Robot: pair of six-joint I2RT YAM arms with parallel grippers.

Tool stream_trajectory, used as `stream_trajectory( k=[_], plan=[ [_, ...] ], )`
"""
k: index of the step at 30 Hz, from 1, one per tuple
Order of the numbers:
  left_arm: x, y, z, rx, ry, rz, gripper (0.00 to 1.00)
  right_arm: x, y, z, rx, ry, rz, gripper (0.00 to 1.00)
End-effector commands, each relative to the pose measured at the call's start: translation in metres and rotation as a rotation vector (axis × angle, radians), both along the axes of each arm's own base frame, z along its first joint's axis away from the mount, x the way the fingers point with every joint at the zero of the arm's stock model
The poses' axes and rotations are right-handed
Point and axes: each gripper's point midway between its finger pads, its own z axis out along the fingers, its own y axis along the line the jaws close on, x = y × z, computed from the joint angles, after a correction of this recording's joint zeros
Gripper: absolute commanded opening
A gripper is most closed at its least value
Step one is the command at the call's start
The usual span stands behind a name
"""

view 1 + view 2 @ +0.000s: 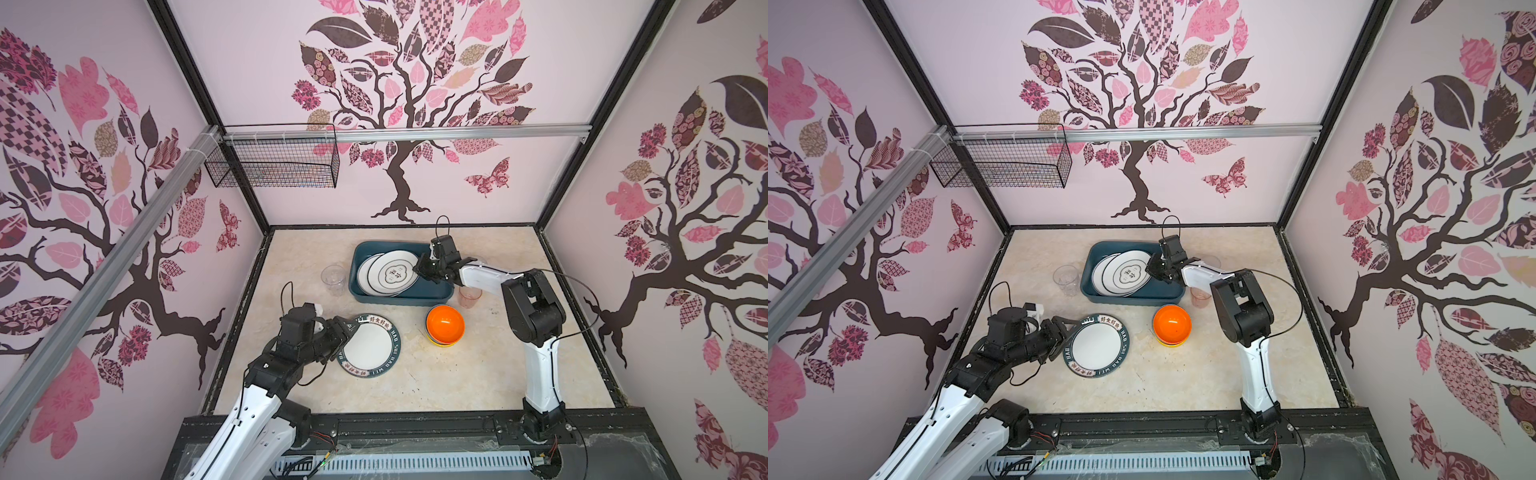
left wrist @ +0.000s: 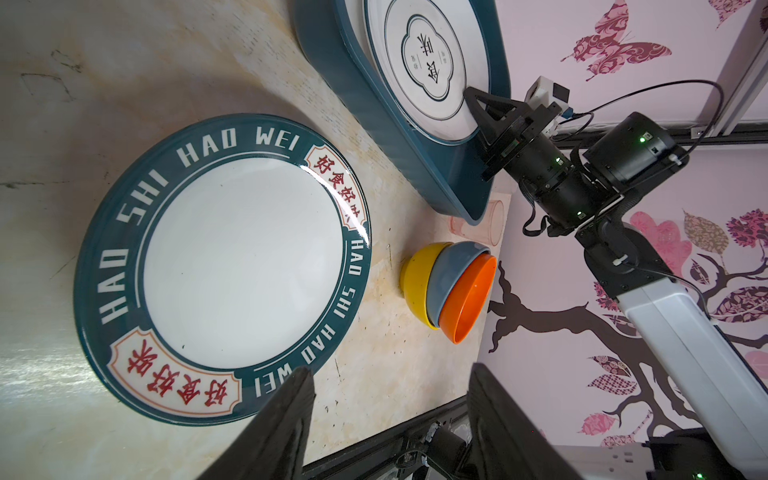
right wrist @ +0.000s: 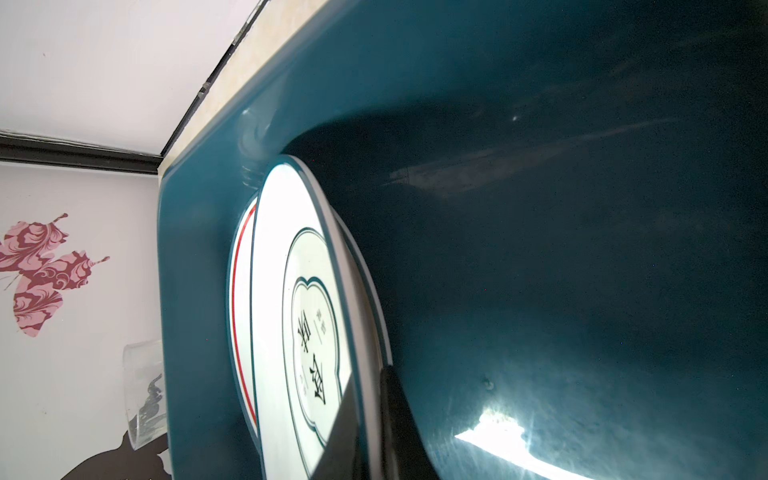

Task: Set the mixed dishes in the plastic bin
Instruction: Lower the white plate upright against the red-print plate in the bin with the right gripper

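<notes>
Teal plastic bin [image 1: 400, 297] on the marble-look desk [image 1: 457, 382], seen in both top views. We note the right jaws reaching into it, at the rim of the emblem plate [image 1: 392, 272]. That plate lies tilted over a second plate [image 1: 362, 275], which sits on the side away from those jaws. A pinkish cup [image 1: 469, 297] stands outside the bin, just behind the right jaws and beside their wrist. A clear cup [image 1: 333, 277] stands beyond the bin's far end from them. The left jaws are apart well above the edge of the lettered plate [image 1: 370, 347], which is flat on the desk. The nested bowls [image 1: 444, 325] stand past that plate from them.

Left wrist view: jaws apart. One of the fingers [image 2: 282, 424] overlaps the lettered plate's rim and the other is over bare desk. There is no contact. Ahead of them are the bowls, yellow outermost, then blue-grey, then orange inside.

Right wrist view: jaws clamped on the emblem plate's rim, one finger on each face. The second plate, with a red line, lies behind it inside the bin.
</notes>
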Motion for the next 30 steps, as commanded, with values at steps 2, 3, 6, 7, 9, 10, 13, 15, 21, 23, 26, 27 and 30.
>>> stream_trajectory(
  k=[2, 3, 6, 7, 9, 10, 13, 15, 21, 23, 26, 27, 30],
  plan=[
    [0.0, 0.001, -0.006, -0.002, 0.0, 0.003, 0.62, 0.018, 0.006, 0.006, 0.026, -0.038, -0.015, 0.05],
    [-0.001, 0.001, -0.006, -0.003, 0.001, 0.003, 0.62, 0.018, 0.006, 0.005, 0.026, -0.036, -0.014, 0.06],
    [-0.001, 0.001, -0.008, -0.002, 0.004, 0.005, 0.62, 0.019, 0.007, 0.002, 0.023, -0.028, -0.013, 0.09],
    [-0.001, 0.001, -0.008, -0.003, 0.005, 0.005, 0.62, 0.018, 0.006, 0.0, 0.022, -0.022, -0.014, 0.11],
    [-0.001, 0.001, -0.008, -0.004, 0.003, 0.006, 0.62, 0.017, 0.007, -0.004, 0.018, -0.009, -0.011, 0.16],
    [-0.001, 0.001, -0.008, -0.005, 0.003, 0.005, 0.62, 0.017, 0.007, -0.005, 0.017, -0.004, -0.01, 0.19],
    [0.0, 0.0, -0.008, -0.008, 0.006, 0.005, 0.62, 0.015, 0.006, -0.01, 0.008, 0.01, -0.007, 0.24],
    [0.001, 0.0, -0.009, -0.009, 0.007, 0.007, 0.62, 0.014, 0.006, -0.011, 0.003, 0.016, -0.001, 0.25],
    [0.001, 0.0, -0.009, -0.007, 0.008, 0.008, 0.62, 0.009, 0.005, -0.017, -0.02, 0.041, 0.017, 0.31],
    [0.001, 0.001, -0.009, -0.008, 0.007, 0.008, 0.62, 0.008, 0.006, -0.018, -0.023, 0.05, 0.032, 0.33],
    [0.001, 0.001, -0.009, -0.008, 0.007, 0.009, 0.62, 0.007, 0.01, -0.024, -0.031, 0.083, 0.058, 0.36],
    [0.001, 0.001, -0.009, -0.009, 0.009, 0.011, 0.62, 0.007, 0.011, -0.024, -0.032, 0.088, 0.066, 0.36],
    [0.0, 0.001, -0.01, -0.009, 0.013, 0.014, 0.62, 0.006, 0.013, -0.026, -0.03, 0.1, 0.076, 0.38]
  ],
)
